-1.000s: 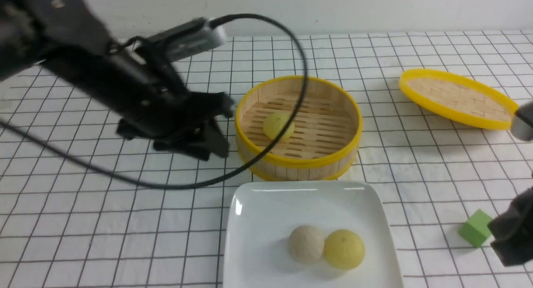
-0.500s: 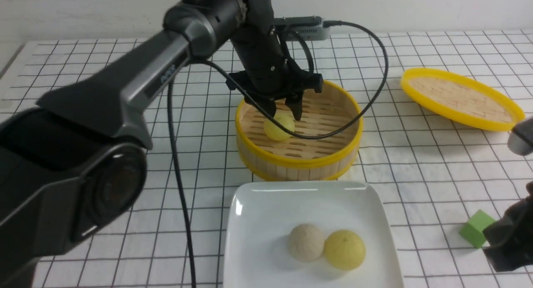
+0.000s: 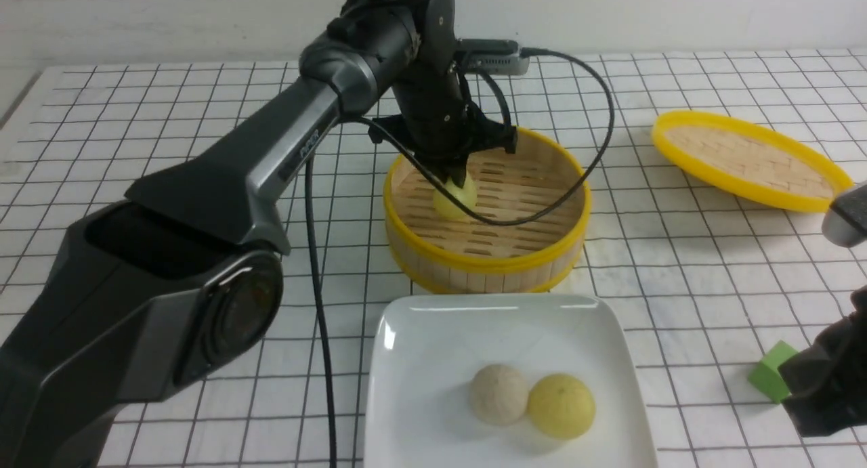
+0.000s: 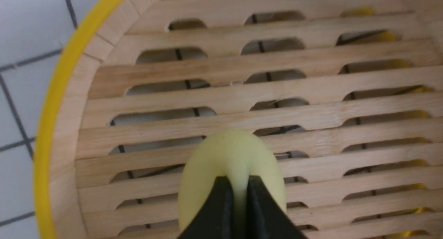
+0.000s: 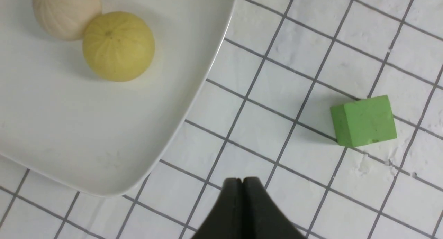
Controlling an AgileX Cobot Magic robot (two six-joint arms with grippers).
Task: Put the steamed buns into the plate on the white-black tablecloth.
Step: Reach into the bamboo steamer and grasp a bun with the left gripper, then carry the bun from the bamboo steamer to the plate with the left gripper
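My left gripper point(image 3: 455, 177) reaches down into the bamboo steamer point(image 3: 485, 261) and is shut on a pale yellow steamed bun point(image 3: 455, 201), squeezing it narrow. In the left wrist view the black fingertips point(image 4: 223, 192) pinch that bun point(image 4: 226, 152) over the steamer's slats point(image 4: 214, 74). A beige-white bun point(image 3: 499, 394) and a second pale yellow bun point(image 3: 561, 405) lie touching on the white plate point(image 3: 433, 346) at the front; they also show in the right wrist view, beige bun point(image 5: 65, 12) and yellow bun point(image 5: 118, 45). My right gripper point(image 5: 242, 181) is shut and empty above the white-black tablecloth point(image 5: 242, 104) beside the plate point(image 5: 69, 135).
The steamer's yellow-rimmed lid point(image 3: 748, 158) lies tilted at the back right. A green cube point(image 3: 769, 372) sits on the cloth at the front right, close to my right arm point(image 3: 823, 387); it also shows in the right wrist view point(image 5: 365, 120). The left arm's cable point(image 3: 318, 305) hangs over the cloth.
My left arm swung from the left over to the steamer, lowered onto the yellow bun and closed on it, squeezing it. The right arm barely moved.
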